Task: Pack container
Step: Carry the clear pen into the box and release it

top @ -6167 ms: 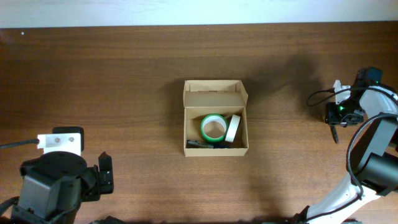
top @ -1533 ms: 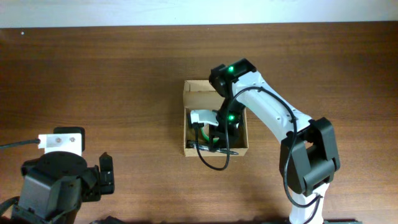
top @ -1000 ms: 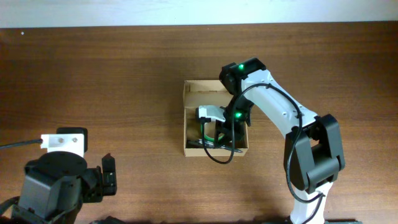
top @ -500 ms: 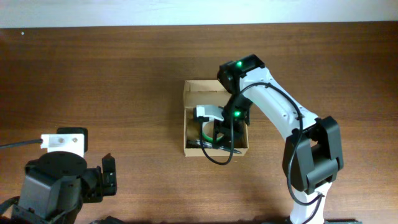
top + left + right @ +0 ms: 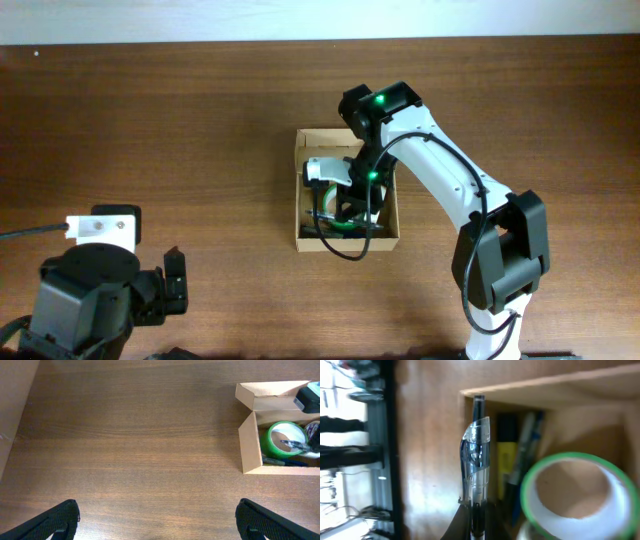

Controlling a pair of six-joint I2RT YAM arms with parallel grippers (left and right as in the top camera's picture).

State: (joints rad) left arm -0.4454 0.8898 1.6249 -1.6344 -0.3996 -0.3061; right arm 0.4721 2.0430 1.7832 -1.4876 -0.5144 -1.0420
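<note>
The container (image 5: pixel 298 200) sits open at the middle of the table (image 5: pixel 180 120), its flap lid folded back on the far side. The right arm reaches down into it, and the right claw (image 5: pixel 474 522) pinches a clear blue pen (image 5: pixel 476 467) by one end, with the barrel held over the box. Inside are a green tape roll (image 5: pixel 270 442) and a yellow highlighter (image 5: pixel 506 460) among dark markers (their caps are blurred). The left claw (image 5: pixel 157 510) hangs spread wide over bare wood, well apart from the box.
</note>
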